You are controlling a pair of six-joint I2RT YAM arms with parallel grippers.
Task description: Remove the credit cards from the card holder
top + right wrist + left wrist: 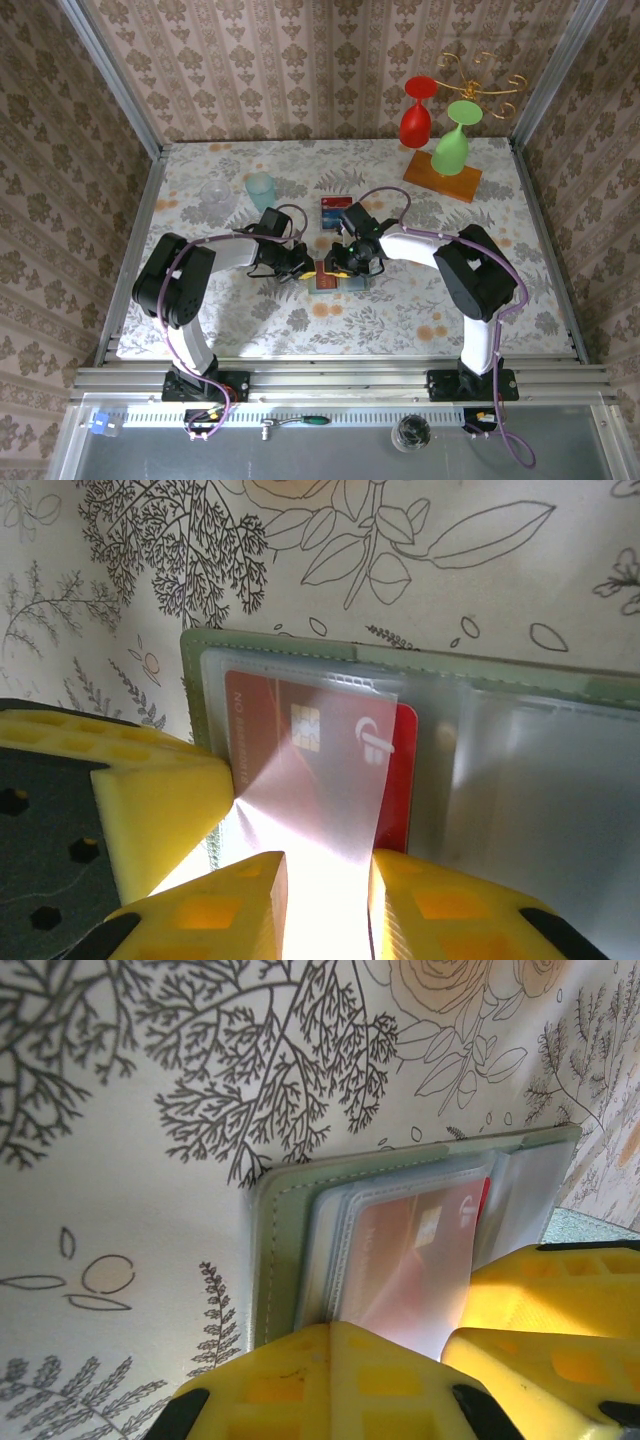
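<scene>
On the flowery table (420,300), the left gripper (440,1345) clamps the holder (275,1260). The right gripper (325,900) seems to pinch a clear sleeve (320,790), so the red card (400,780) might stay inside.

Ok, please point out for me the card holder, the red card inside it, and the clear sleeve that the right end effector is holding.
card holder (280,645), right wrist view, on its grey-green top edge.
red card (255,715), right wrist view, on its left half, under plastic.
clear sleeve (320,800), right wrist view, on the lifted flap above the fingers.
</scene>
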